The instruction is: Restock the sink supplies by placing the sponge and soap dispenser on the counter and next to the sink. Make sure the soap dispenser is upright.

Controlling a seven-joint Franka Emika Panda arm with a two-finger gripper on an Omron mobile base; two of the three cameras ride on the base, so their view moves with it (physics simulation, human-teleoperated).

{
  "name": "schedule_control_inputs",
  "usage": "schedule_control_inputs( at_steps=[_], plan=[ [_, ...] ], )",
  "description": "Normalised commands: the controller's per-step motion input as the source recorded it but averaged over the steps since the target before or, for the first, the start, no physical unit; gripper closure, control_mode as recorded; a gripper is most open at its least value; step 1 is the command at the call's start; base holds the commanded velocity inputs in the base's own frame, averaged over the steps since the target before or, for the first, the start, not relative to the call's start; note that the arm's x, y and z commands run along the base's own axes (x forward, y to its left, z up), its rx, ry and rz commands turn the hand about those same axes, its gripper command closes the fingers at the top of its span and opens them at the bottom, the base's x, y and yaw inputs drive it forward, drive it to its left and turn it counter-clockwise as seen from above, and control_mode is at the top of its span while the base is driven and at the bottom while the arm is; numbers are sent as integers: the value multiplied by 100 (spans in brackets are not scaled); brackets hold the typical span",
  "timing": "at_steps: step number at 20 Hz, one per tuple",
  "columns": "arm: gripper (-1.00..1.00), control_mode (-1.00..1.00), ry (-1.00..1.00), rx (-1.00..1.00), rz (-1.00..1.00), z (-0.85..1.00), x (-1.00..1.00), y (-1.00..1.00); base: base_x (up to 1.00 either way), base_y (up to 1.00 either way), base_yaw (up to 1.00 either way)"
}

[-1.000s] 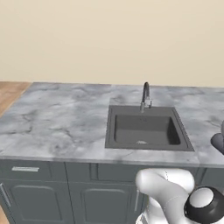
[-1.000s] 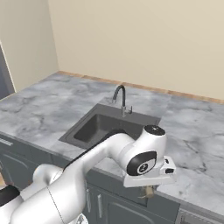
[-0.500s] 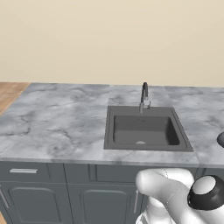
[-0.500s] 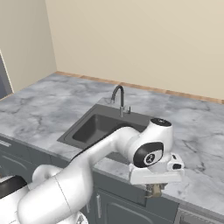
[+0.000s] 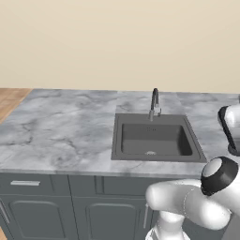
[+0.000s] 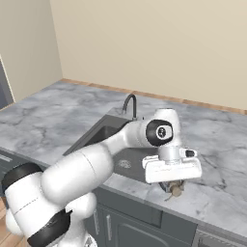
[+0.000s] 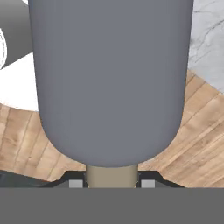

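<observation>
The soap dispenser (image 7: 111,78) is clamped at its beige neck between the gripper (image 7: 112,183) jaws.

Counter (image 5: 61,136) left of sink (image 5: 154,138) open; faucet (image 5: 153,103) behind.

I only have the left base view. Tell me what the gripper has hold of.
Observer: In the hand view, the gripper is shut on the pale beige neck of the small dark grey rounded soap dispenser.
Operator: Give me its place relative to the sink.
Observer: In the right base view, the gripper points down at the front edge of the grey-and-white veined marble counter, to the right of the square dark grey sink.
Operator: Say what lies beyond the bottle.
Observer: Past the bottle's body, the hand view shows wooden floor and a corner of marble.
</observation>
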Motion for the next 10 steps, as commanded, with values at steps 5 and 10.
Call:
schedule_control_inputs(
  at_steps=[5,10],
  plan=[
    [100,-100,42,-13,11,0,62,0,0,0,0],
    [100,-100,36,-11,16,2,70,0,0,0,0]
  ],
)
